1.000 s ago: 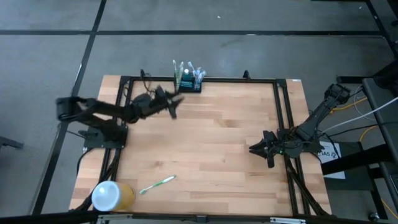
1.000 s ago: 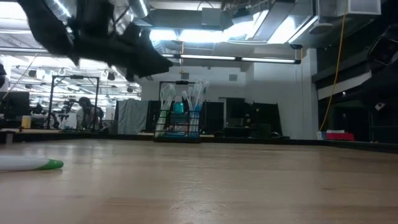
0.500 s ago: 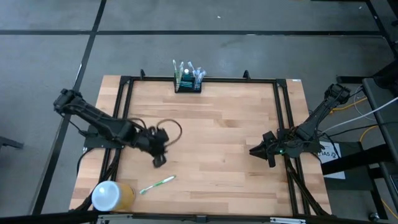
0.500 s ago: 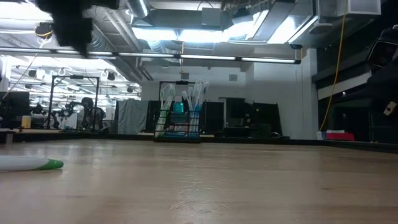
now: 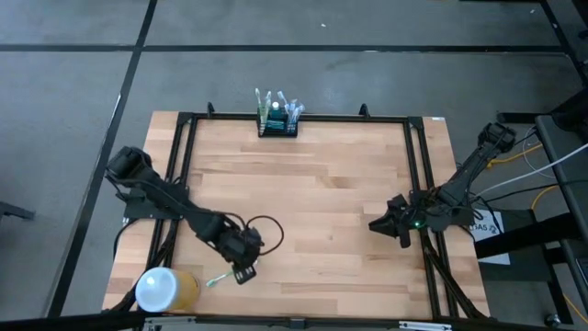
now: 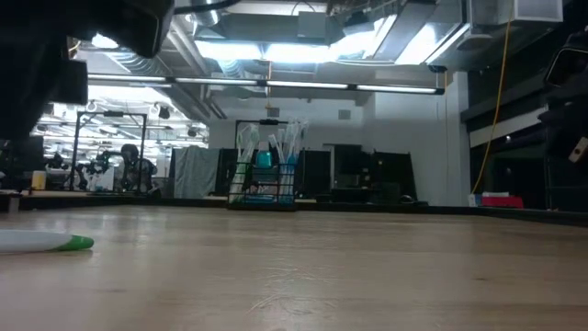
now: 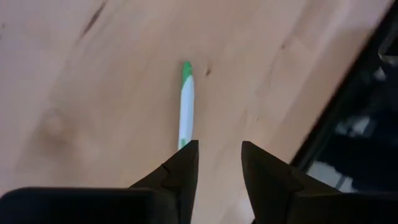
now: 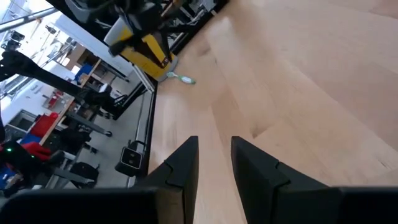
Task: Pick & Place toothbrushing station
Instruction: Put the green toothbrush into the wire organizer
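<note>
The toothbrushing station (image 5: pixel 277 120), a small black rack with toothbrushes standing upright in it, stands at the middle of the table's far edge; it also shows in the low view (image 6: pixel 266 171). A white-and-green toothbrush (image 7: pixel 185 106) lies flat on the wood near the front left. My left gripper (image 5: pixel 244 273) points steeply down over it, open (image 7: pixel 217 150), and one fingertip (image 7: pixel 186 155) hides the brush's near end. My right gripper (image 5: pixel 375 223) waits open (image 8: pixel 214 149) at the table's right side, with nothing between its fingers.
A white-and-yellow cylinder (image 5: pixel 165 289) lies at the table's front left corner, close to the toothbrush (image 5: pixel 217 279). A black frame rail (image 5: pixel 418 175) runs around the tabletop. Bare wood lies between the two arms and out toward the station.
My left gripper has swung from beside the station at the far edge across the table's left part toward the near edge. It has tipped from nearly level to pointing steeply down, and it now stands over the toothbrush. The toothbrush and station have not moved.
</note>
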{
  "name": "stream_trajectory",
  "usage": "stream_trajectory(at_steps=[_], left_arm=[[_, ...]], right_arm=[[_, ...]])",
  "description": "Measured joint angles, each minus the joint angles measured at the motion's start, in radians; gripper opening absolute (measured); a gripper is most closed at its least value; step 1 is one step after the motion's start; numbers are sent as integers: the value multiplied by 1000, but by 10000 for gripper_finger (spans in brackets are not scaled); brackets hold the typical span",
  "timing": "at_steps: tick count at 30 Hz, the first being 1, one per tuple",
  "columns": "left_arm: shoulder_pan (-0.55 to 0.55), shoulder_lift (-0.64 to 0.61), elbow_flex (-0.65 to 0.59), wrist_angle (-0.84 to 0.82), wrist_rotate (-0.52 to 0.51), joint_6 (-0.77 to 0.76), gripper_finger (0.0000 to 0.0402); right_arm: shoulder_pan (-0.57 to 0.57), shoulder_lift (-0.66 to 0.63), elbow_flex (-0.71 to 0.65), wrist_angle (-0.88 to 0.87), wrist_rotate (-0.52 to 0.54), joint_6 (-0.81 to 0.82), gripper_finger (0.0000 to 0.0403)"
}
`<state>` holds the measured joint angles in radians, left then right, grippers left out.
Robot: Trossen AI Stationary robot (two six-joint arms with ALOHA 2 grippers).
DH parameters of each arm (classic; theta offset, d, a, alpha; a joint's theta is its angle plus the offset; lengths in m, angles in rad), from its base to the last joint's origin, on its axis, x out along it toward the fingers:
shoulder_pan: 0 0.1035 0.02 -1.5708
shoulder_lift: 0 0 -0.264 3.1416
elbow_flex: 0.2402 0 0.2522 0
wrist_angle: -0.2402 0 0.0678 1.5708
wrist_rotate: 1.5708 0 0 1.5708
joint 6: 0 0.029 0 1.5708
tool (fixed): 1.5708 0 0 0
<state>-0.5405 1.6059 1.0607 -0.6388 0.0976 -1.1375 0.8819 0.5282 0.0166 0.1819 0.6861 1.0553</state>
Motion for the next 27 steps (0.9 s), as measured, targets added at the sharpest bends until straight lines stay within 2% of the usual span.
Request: stream_trajectory(at_steps=[5, 14, 27], left_arm=[[-16, 68, 0, 53, -55, -116, 135], [-4, 167, -1, 40, -73, -145, 138], [-4, 184, 0, 67, -59, -196, 138]], right_arm=[[23, 0, 0, 5, 11, 5, 98], [58, 0, 0, 97, 40, -16, 98], [123, 0, 0, 133, 120, -23, 98]])
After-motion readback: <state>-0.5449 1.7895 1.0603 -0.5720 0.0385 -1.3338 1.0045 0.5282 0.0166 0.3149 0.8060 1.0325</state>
